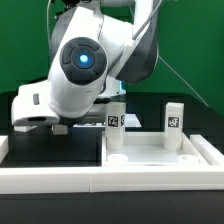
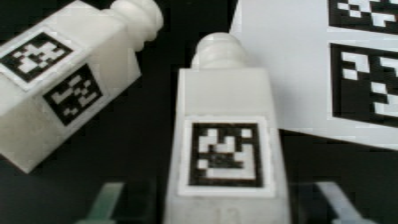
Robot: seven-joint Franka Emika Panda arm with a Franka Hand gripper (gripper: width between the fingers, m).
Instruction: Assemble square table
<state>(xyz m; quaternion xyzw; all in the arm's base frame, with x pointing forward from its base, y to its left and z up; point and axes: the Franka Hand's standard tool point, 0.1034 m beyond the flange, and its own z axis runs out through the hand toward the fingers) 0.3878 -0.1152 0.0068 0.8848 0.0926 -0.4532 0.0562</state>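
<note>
The exterior camera sits low, barely above the worktop (image 1: 50, 148), and looks across it almost level toward a green backdrop (image 1: 195, 50). It stands close. The arm (image 1: 80, 60) bulks large on the exterior view's left, and a white rail (image 1: 100, 182) crosses the foreground just under the lens. The wrist camera rides on the arm and stares slantwise past the tool (image 2: 222, 200) from very near, so one leg block (image 2: 222, 130) fills much of its picture, with the marker board (image 2: 338, 60) at the edge. Both views share the black worktop. Whether the upright blocks (image 1: 114, 120) seen from outside are the wrist's, I can't tell.
</note>
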